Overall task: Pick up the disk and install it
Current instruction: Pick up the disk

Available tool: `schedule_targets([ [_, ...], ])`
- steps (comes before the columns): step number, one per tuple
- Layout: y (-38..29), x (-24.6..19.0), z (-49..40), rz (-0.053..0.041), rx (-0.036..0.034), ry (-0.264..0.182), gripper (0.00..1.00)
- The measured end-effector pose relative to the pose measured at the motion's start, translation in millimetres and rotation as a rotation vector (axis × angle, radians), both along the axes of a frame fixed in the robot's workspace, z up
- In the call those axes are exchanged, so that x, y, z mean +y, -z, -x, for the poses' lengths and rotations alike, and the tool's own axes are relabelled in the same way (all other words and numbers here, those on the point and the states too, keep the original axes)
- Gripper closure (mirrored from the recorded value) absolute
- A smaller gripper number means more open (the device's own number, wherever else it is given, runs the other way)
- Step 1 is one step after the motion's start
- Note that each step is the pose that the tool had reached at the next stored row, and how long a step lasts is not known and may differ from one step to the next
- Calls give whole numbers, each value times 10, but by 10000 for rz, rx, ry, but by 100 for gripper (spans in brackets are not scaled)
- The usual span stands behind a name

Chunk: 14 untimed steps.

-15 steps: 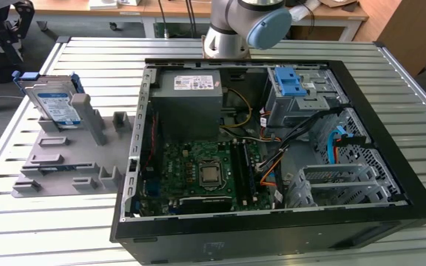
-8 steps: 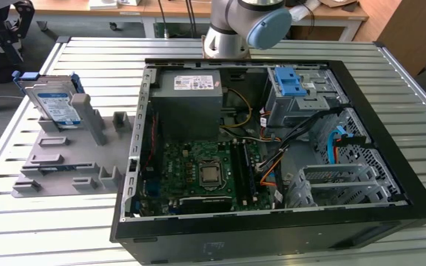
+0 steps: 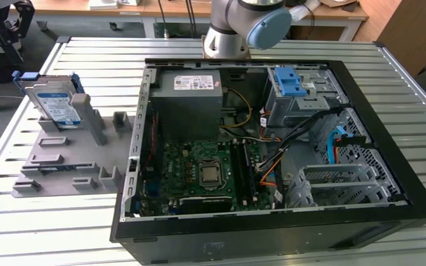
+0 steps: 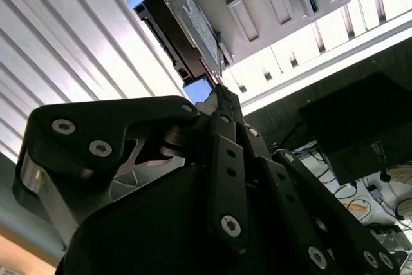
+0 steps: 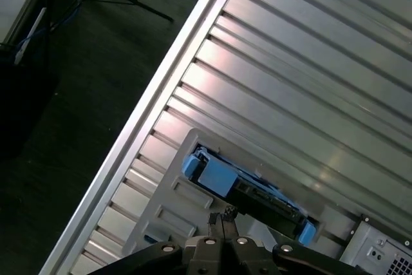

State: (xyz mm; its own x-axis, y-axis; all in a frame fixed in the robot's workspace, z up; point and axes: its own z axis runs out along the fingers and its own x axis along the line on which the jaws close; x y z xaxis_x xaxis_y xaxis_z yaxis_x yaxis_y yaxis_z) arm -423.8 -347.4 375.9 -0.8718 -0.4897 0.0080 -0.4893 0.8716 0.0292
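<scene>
A flat silver-grey hard disk with a white-and-blue label and blue plastic carrier frame (image 3: 56, 105) is standing on edge in a slot of a grey moulded plastic fixture (image 3: 65, 160). In the exterior view it is sitting at about ten o'clock. Judging by the pose, the slot is keeping its upper edge exposed so it can be gripped from above.

The black gripper (image 5: 223, 214) is hovering over the disk, apart from it, and both wrist views are looking down its length at the blue frame. Its two fingers (image 4: 222, 104) are pressed together, holding nothing. The disk is not yet picked up.

An open black computer tower case (image 3: 272, 233) is lying on its side at the centre, just beside the fixture, so its interior is facing up for the installation. A metal drive cage with a blue latch (image 3: 290, 83) is sitting at one o'clock.

Everything is resting on a ribbed aluminium counter (image 3: 87, 50). The grey robot arm's base (image 3: 232, 33) is standing at twelve o'clock. Wooden workbenches are lining the room behind it, and a dark floor with trailing cables (image 5: 58, 94) is lying beyond the counter's edge.
</scene>
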Motion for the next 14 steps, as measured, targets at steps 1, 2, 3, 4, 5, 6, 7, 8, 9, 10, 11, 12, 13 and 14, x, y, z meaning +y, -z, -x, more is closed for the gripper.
schedule_targets([
  [1,0,0,0,0,0,-74,89],
  [2,0,0,0,0,0,-148,89],
  [3,1,0,0,0,0,-228,89],
  [4,1,0,0,0,0,-324,89],
  [5,1,0,0,0,0,-427,89],
  [6,1,0,0,0,0,-532,89],
  [7,1,0,0,0,-1,-635,89],
  [8,1,0,0,0,0,-740,89],
  [9,2,0,0,0,0,-846,89],
  [10,2,0,0,0,-1,-961,89],
  [11,2,0,0,0,0,-1065,89],
  [12,2,0,0,0,0,-1166,89],
  [13,2,0,0,0,0,-1262,89],
  [14,2,0,0,0,0,-1357,89],
])
